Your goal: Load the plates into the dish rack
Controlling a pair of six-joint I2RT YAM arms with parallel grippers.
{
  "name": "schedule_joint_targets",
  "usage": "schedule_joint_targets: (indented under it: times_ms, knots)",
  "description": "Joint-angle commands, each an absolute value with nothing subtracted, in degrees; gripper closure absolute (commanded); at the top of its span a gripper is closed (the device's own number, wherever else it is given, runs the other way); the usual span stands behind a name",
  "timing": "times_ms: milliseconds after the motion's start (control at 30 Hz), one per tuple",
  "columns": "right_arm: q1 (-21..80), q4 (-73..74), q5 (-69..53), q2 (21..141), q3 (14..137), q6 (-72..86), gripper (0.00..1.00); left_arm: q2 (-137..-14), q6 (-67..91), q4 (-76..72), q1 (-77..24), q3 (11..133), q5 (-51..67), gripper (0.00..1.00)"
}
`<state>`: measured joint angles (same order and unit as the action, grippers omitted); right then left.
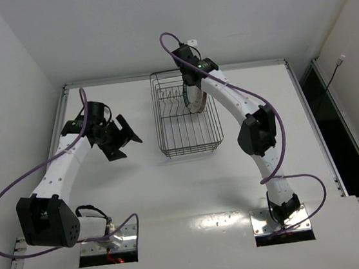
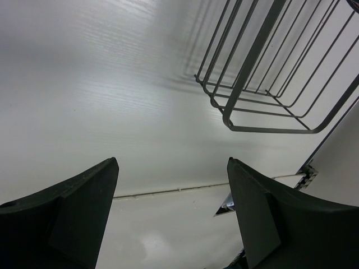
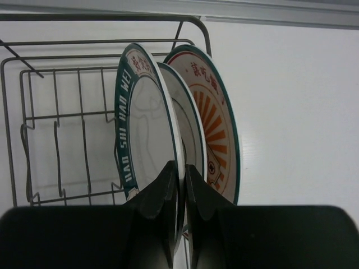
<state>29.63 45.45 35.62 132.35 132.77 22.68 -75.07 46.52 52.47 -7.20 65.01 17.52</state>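
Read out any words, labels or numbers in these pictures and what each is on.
"HAO SHI HAO WEI": white letters on the band of the teal-rimmed plate.
Red Chinese characters atop that plate: too blurred to read.
Red Chinese characters on the orange-striped plate: too blurred to read.
Nothing else legible.

White table (image 1: 192,191), plain white walls (image 1: 121,24), dark gap (image 1: 347,154) at right

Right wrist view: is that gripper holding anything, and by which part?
Yes. The right gripper is shut on the near rim of the teal-rimmed plate, which stands upright in the dish rack.
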Motion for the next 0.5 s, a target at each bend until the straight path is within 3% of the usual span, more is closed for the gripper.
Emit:
schedule_joint_targets:
  times_ms: [0, 267, 367, 400, 467]
  knots:
    - [29.01, 48.43, 34.55, 131.84, 129.82, 22.68, 0.92, -75.67, 45.09, 53.70, -8.17, 68.72, 14.77, 0.24]
    - [29.53, 50.71, 28.04, 129.11, 126.30, 26.54, 0.78, -76.20, 45.09, 53.70, -8.17, 69.87, 12.49, 0.24]
    - [29.53, 52.73, 26.98, 127.53, 127.16, 27.33, 0.49, -76.73, 45.09, 54.32, -8.17, 71.19, 11.95, 0.24]
    - [29.53, 53.43, 26.98, 126.49, 127.70, 27.33, 0.31, -77.25, 45.09, 54.32, -8.17, 71.80, 11.43, 0.24]
    - [29.00, 55.36, 25.67, 124.02, 128.49, 27.33, 0.23, -77.78, 45.09, 54.32, -8.17, 72.42, 11.43, 0.24]
